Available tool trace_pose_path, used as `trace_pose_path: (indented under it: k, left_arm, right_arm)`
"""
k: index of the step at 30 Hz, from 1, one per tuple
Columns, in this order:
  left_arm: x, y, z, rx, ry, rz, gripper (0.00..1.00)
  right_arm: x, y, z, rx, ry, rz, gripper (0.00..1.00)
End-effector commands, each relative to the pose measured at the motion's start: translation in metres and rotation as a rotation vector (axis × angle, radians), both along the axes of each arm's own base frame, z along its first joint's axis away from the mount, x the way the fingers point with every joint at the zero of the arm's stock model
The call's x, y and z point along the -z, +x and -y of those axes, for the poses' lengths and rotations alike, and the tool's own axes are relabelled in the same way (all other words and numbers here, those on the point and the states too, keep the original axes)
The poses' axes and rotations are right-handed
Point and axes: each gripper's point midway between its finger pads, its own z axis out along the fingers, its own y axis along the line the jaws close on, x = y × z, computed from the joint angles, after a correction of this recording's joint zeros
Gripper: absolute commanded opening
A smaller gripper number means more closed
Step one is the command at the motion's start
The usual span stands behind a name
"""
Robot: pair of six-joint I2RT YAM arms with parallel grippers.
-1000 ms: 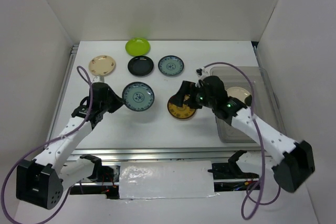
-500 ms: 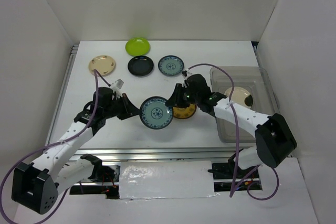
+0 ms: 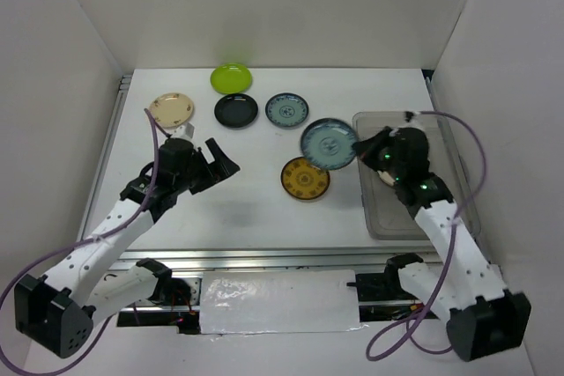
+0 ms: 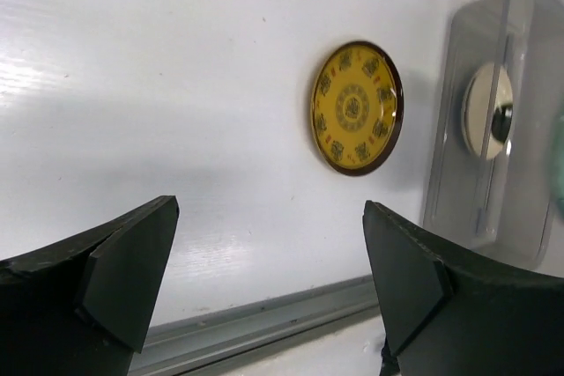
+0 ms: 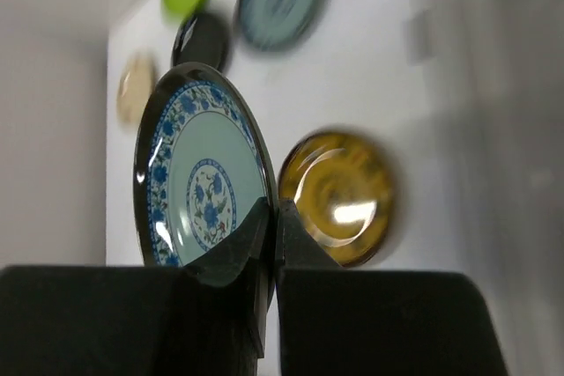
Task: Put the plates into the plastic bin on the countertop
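Clasping the glossy blue-grey patterned plate (image 3: 329, 143), our right hand (image 3: 363, 152) holds it just beside the plastic bin (image 3: 441, 116). Our left hand (image 4: 269, 208) hangs released.

Four plates (image 3: 236, 110) cluster far left on the countertop (image 3: 220, 217). A lone plate (image 3: 305, 179) lies centre, left of the plastic bin (image 3: 401, 228), which holds another plate (image 4: 486, 110).

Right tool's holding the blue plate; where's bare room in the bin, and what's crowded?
In the bin, the near end, between the cream plate and front wall, looks bare. The middle is crowded: that plate, with the right tool close by.
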Motion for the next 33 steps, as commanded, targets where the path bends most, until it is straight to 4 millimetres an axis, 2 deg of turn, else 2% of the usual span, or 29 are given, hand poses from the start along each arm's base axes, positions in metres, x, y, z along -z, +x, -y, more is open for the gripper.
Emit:
trace_pose_path:
  k: [1,2,4,5,7,8,10,11,14,18,19,20,21,22,23,24,25,28,29,31,32,33]
  left_arm:
    - [0.000,-0.006,-0.023,-0.165,0.055,0.026,0.99]
    - [0.003,-0.006,-0.018,-0.150,0.048,0.037,0.99]
    - [0.014,-0.009,-0.001,-0.069,0.064,0.016,0.99]
    - [0.013,-0.008,0.008,-0.034,0.066,0.018,0.99]
    - [0.018,-0.004,0.033,0.054,0.099,0.011,0.99]
    - [0.020,-0.008,0.049,0.109,0.114,0.009,0.99]
    - [0.026,-0.003,0.067,0.157,0.159,-0.008,0.99]
    - [0.026,-0.007,0.078,0.186,0.175,-0.005,0.99]
    - [0.033,-0.006,0.098,0.226,0.205,-0.011,0.99]
    - [0.050,0.000,0.113,0.234,0.210,-0.046,0.99]
    - [0.049,0.004,0.117,0.235,0.201,-0.041,0.99]
    - [0.050,0.006,0.121,0.239,0.195,-0.045,0.99]
    - [0.056,0.010,0.125,0.242,0.200,-0.056,0.99]
    - [0.059,0.014,0.127,0.241,0.200,-0.060,0.99]
    - [0.061,0.017,0.130,0.241,0.197,-0.063,0.99]
    - [0.071,0.020,0.133,0.243,0.203,-0.086,0.99]
    - [0.071,0.025,0.136,0.244,0.194,-0.087,0.99]
    - [0.085,0.039,0.142,0.236,0.167,-0.119,0.99]
    - [0.085,0.044,0.147,0.231,0.145,-0.110,0.99]
    - [0.096,0.050,0.148,0.220,0.137,-0.128,0.99]
    - [0.104,0.053,0.151,0.216,0.137,-0.137,0.99]
    - [0.104,0.057,0.154,0.211,0.133,-0.136,0.99]
  right_arm:
    - [0.016,-0.007,0.123,0.500,-0.081,-0.075,0.00]
    - [0.026,-0.011,0.151,0.610,-0.084,-0.095,0.00]
    - [0.030,-0.013,0.187,0.734,-0.049,-0.091,0.00]
    - [0.038,-0.019,0.215,0.831,-0.027,-0.108,0.00]
    - [0.049,-0.019,0.243,0.913,0.016,-0.129,0.00]
    - [0.054,-0.018,0.250,0.928,0.023,-0.142,0.00]
    - [0.068,-0.010,0.260,0.927,0.051,-0.175,0.00]
    - [0.072,-0.010,0.271,0.947,0.058,-0.188,0.00]
    - [0.096,0.002,0.271,0.902,0.075,-0.267,0.00]
    - [0.106,0.007,0.266,0.882,0.079,-0.260,0.00]
    - [0.107,0.007,0.266,0.883,0.073,-0.262,0.02]
    - [0.108,0.008,0.265,0.876,0.068,-0.268,0.08]
    - [0.107,0.012,0.263,0.855,0.062,-0.260,0.37]
    - [0.103,0.014,0.261,0.849,0.065,-0.254,0.62]
    - [0.105,0.016,0.260,0.841,0.066,-0.263,0.73]
    - [0.105,0.015,0.255,0.833,0.059,-0.278,0.94]
    - [0.101,0.016,0.255,0.836,0.048,-0.277,1.00]
    - [0.086,0.010,0.249,0.830,0.024,-0.260,1.00]
    - [0.071,0.006,0.245,0.825,0.022,-0.215,1.00]
    - [0.058,0.001,0.226,0.771,0.023,-0.186,1.00]
    - [0.039,-0.005,0.215,0.742,0.020,-0.120,1.00]
    - [0.029,-0.008,0.206,0.718,0.021,-0.086,1.00]
